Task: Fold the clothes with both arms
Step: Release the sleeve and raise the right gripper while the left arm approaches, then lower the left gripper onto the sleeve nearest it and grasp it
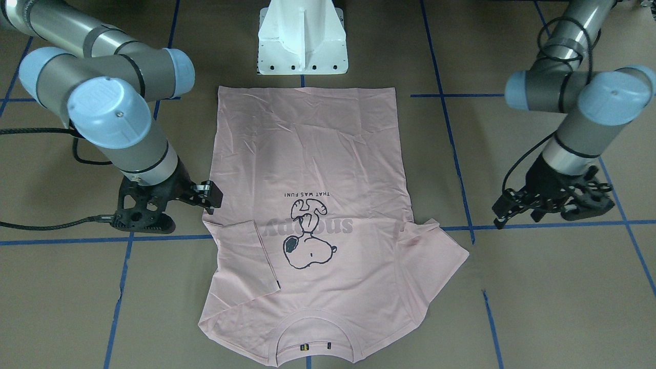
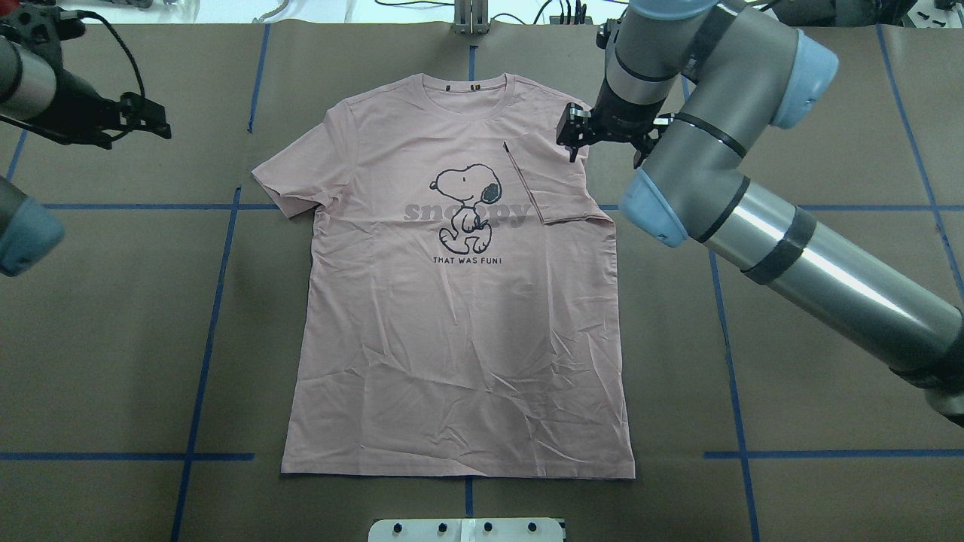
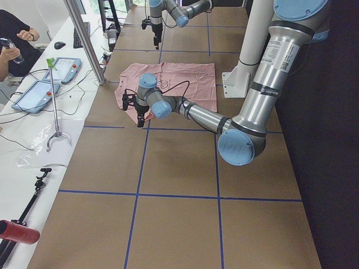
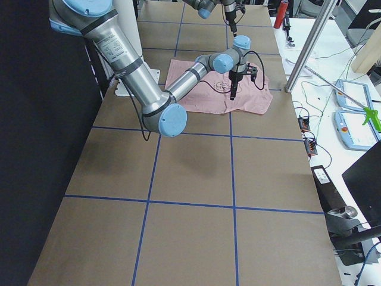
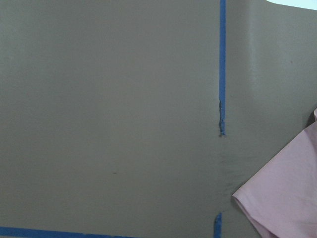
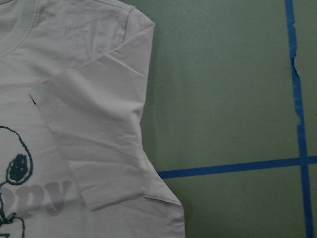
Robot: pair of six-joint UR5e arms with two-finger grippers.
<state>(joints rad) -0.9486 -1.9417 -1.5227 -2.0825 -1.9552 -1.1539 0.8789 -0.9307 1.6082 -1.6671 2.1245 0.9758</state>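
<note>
The pale pink T-shirt [image 1: 318, 154] lies flat and front up on the brown table, Snoopy print showing, collar at the far edge in the overhead view [image 2: 452, 339]. One sleeve [image 2: 553, 188] is folded inward over the chest and also shows in the right wrist view [image 6: 94, 148]. The other sleeve [image 2: 294, 169] is spread out, with its tip in the left wrist view [image 5: 287, 193]. My right gripper [image 2: 570, 139] hovers just beside the shoulder above the folded sleeve, open and empty [image 1: 209, 197]. My left gripper [image 2: 162, 120] is open and empty, well off the spread sleeve [image 1: 501, 215].
The white pedestal base [image 1: 302, 41] stands at the shirt's hem side. Blue tape lines [image 2: 218, 301] cross the brown table cover. A side bench with tablets [image 3: 50, 78], a metal post [image 3: 84, 39] and an operator [image 3: 11, 39] lie beyond the table's collar side.
</note>
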